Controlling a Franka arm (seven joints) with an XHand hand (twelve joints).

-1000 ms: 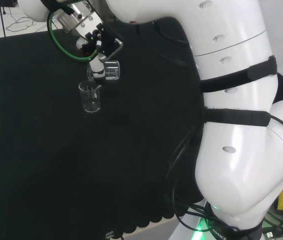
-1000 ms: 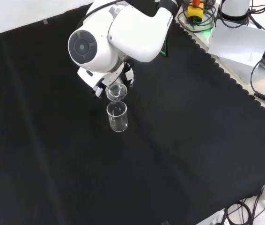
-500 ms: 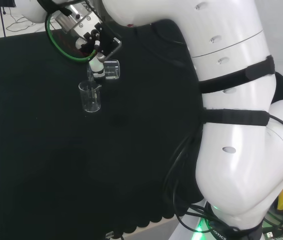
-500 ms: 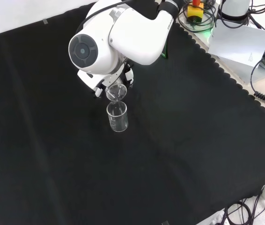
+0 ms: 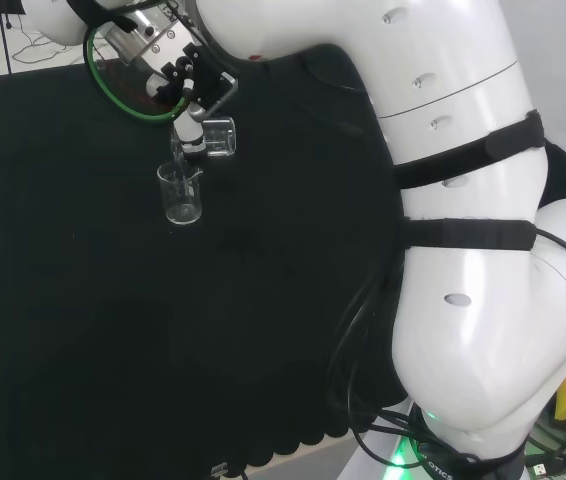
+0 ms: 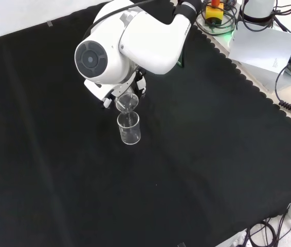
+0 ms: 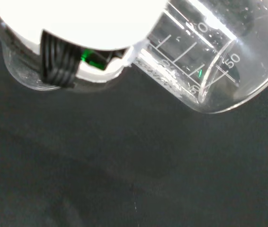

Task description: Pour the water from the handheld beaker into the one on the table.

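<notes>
Head view: my hand is curled round the handheld beaker, fingers pinching it near its mouth, well above the black-clothed desk. The beaker lies tipped almost on its side, its lip directly above the mouth of the standing beaker. Compared with a second ago, my wrist has rolled a little further and the beaker's base sits slightly higher; a thin clear thread now appears to run from the lip down into the receiver.

Front view confirms the handheld beaker is just above the standing beaker, lips close but apart.

Wrist view shows the graduated wall of the handheld beaker with droplets inside.

Assessment: pouring is under way. How much water remains I cannot tell.
</notes>
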